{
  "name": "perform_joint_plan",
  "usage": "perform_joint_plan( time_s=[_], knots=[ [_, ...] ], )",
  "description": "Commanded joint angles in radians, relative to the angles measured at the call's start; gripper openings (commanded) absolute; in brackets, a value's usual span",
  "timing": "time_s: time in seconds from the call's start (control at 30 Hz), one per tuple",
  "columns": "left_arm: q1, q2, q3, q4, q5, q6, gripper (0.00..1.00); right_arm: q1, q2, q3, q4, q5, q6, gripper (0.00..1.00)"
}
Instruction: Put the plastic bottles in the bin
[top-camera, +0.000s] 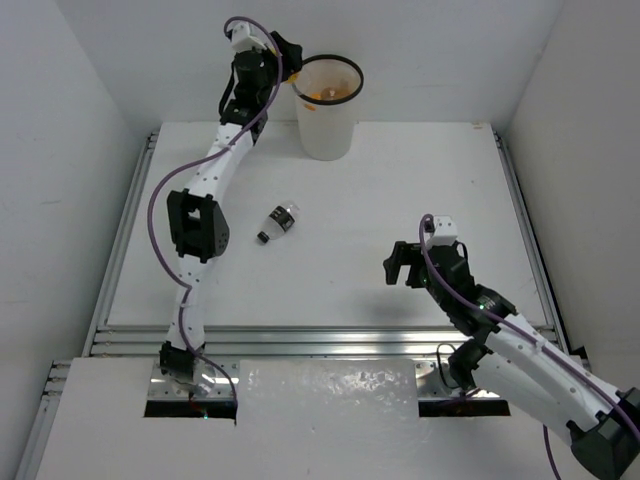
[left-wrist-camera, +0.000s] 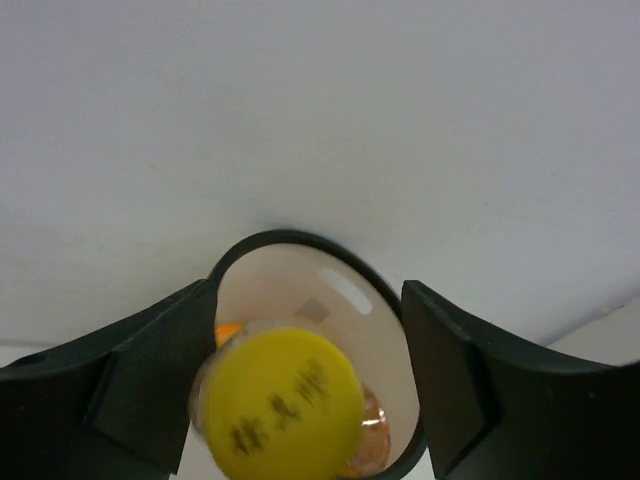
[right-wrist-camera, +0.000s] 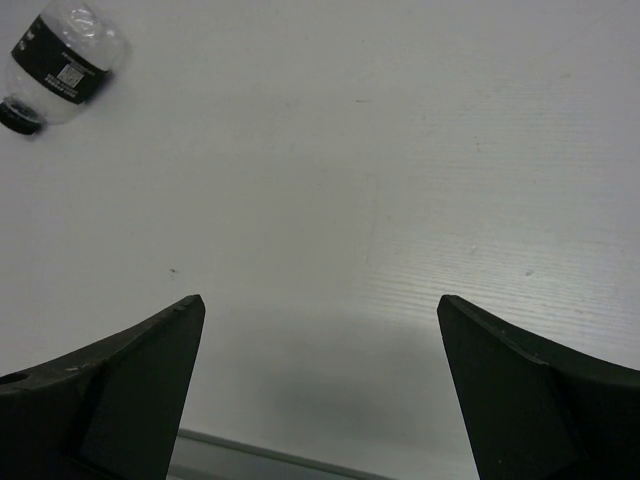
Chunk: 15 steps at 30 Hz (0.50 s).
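Note:
The tall white bin (top-camera: 326, 125) stands at the back of the table. My left gripper (top-camera: 291, 58) hangs at its rim, jaws open. In the left wrist view a blurred orange bottle with a yellow cap (left-wrist-camera: 285, 405) sits between the fingers above the bin's mouth (left-wrist-camera: 290, 236); it lies against the left finger with a wide gap to the right one. Orange bottles (top-camera: 330, 95) lie inside the bin. A clear bottle with a dark label and black cap (top-camera: 277, 223) (right-wrist-camera: 60, 62) lies on its side mid-table. My right gripper (top-camera: 400, 262) (right-wrist-camera: 320, 300) hovers wide open and empty to the right of it.
White walls close in the table on the left, back and right. Metal rails (top-camera: 300, 340) run along the table's near edge and sides. A crinkled clear sheet (top-camera: 330, 395) lies between the arm bases.

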<state>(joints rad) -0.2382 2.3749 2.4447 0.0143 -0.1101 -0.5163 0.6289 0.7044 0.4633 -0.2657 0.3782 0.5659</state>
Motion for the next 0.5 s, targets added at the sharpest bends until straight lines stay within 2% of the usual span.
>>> perform_joint_plan(
  time_s=[0.0,0.13,0.17,0.27,0.4,0.47],
  knots=[
    [-0.001,0.047,0.132,0.219,0.098,0.027,0.73,-0.008,-0.010,-0.008,0.086,-0.084,0.014,0.99],
    [-0.004,0.072,0.102,0.306,0.159,0.018,0.79,-0.008,0.027,-0.018,0.117,-0.114,0.009,0.99],
    [-0.010,0.076,0.111,0.314,0.152,0.025,0.85,-0.008,0.047,-0.015,0.117,-0.116,0.009,0.99],
    [-0.016,0.081,0.102,0.341,0.130,0.048,0.90,-0.008,0.078,-0.011,0.126,-0.136,0.012,0.99],
    [-0.013,0.108,0.115,0.381,0.133,0.039,0.81,-0.006,0.127,-0.026,0.178,-0.173,0.025,0.99],
    [-0.013,0.124,0.117,0.407,0.136,0.023,0.71,-0.008,0.151,-0.020,0.187,-0.193,0.022,0.99]
  ],
)
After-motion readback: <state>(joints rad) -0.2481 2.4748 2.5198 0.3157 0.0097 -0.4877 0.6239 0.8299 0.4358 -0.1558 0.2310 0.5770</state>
